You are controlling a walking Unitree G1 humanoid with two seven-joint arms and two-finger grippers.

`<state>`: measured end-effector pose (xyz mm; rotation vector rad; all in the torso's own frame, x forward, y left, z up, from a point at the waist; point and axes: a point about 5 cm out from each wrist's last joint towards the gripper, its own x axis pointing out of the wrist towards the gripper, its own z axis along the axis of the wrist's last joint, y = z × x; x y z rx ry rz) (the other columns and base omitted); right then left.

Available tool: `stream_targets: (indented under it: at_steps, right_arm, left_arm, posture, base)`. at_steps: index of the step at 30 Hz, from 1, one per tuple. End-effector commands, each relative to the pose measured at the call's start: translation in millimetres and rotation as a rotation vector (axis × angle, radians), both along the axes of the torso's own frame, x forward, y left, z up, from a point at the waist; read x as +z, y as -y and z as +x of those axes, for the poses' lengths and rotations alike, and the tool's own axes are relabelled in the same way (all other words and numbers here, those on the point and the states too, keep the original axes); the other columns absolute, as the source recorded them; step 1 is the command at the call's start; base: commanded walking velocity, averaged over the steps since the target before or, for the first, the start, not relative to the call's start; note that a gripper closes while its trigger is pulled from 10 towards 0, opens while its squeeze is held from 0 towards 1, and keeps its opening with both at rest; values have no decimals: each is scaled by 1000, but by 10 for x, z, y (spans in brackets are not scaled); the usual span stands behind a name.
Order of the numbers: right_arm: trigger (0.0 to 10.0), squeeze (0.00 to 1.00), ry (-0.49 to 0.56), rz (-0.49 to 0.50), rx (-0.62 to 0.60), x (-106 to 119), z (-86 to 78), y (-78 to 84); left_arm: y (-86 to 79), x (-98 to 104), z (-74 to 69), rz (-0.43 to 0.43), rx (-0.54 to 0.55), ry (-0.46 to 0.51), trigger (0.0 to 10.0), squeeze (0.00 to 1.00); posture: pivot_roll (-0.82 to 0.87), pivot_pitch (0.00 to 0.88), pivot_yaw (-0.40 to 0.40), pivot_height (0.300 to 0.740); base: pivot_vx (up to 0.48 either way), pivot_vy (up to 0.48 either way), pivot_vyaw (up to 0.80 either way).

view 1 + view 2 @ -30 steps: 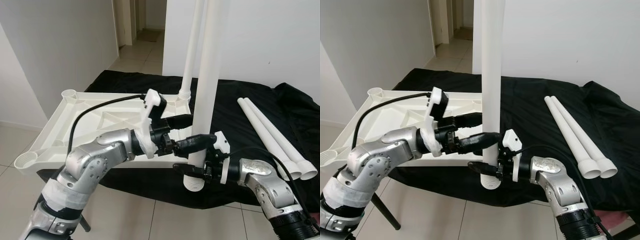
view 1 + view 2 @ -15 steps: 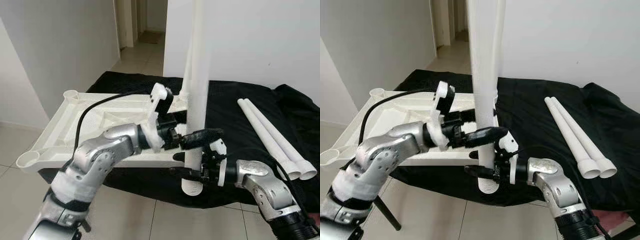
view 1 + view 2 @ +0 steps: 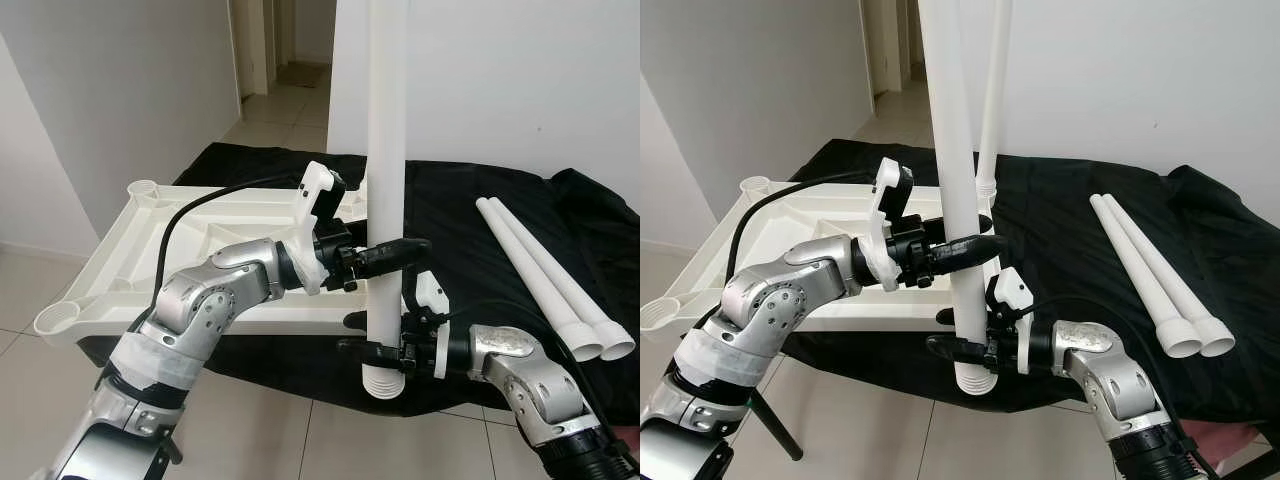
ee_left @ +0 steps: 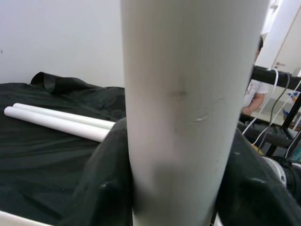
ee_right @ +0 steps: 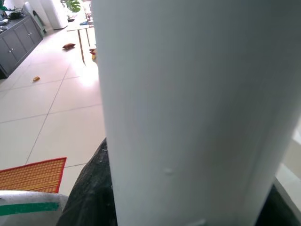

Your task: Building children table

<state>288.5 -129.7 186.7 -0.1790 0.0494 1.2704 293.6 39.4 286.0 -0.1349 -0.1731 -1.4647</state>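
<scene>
Progress looks partial: one leg (image 3: pixel 989 100) stands in the upturned white table (image 3: pixel 120 265). Both the left end effector (image 3: pixel 395 252) and right end effector (image 3: pixel 372 338) clench a second leg (image 3: pixel 385 180) upright; two legs (image 3: pixel 545 275) lie unfitted on the black cloth (image 3: pixel 470 230).

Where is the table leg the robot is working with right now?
The table leg stands upright in the middle of the eye views, held by the left gripper above and the right gripper near its ribbed bottom end, just off the tabletop's near right corner.
</scene>
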Motion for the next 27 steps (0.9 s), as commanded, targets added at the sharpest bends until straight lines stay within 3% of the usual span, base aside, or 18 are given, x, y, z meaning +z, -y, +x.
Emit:
stream_targets:
  at_steps: [1, 8, 9, 12, 13, 14, 18, 19, 27]
  right_arm:
    - [10000, 0, 13, 3, 10, 18, -25, -5]
    - [10000, 0, 13, 25, -26, 26, 3, 8]
    - [10000, 447, 17, 31, -30, 36, 7, 9]
    - [10000, 447, 23, 36, -34, 46, 12, 9]
    - [10000, 1000, 21, 48, -39, 61, 18, 11]
    - [10000, 1000, 28, 59, -49, 81, 29, 14]
    - [10000, 1000, 42, 92, -84, 138, 63, 22]
    - [10000, 0, 47, 105, -104, 161, 83, 23]
    - [10000, 0, 78, 146, -181, 250, 163, 16]
  left_arm:
    - [4, 9, -34, 29, -88, 33, 0, 0]
    - [0, 77, -48, 27, -89, 47, 0, 0]
    - [-4, 93, -53, 26, -90, 47, 0, 0]
    - [-7, 107, -57, 25, -89, 45, 0, 0]
    - [-6, 116, -50, 32, -73, 40, 5686, 0]
    - [-1, 131, -34, 38, -42, 42, 10000, 0]
    - [-8, 199, 37, 41, 51, 35, 10000, 0]
    - [-22, 221, 69, 48, 79, 24, 10000, 0]
    - [-51, 314, 218, 99, 225, 20, 10000, 0]
  posture:
    - [-7, 69, 25, 740]
    - [-5, 62, 28, 740]
    - [-5, 62, 28, 740]
    - [-5, 62, 28, 740]
    - [-1, 58, 28, 740]
    - [0, 57, 28, 740]
    - [3, 55, 26, 740]
    - [4, 54, 25, 740]
    - [7, 57, 23, 740]
  base:
    - [0, 0, 0]
    - [0, 0, 0]
    - [0, 0, 0]
    - [0, 0, 0]
    - [0, 0, 0]
    - [0, 0, 0]
    - [0, 0, 0]
    - [0, 0, 0]
    - [0, 0, 0]
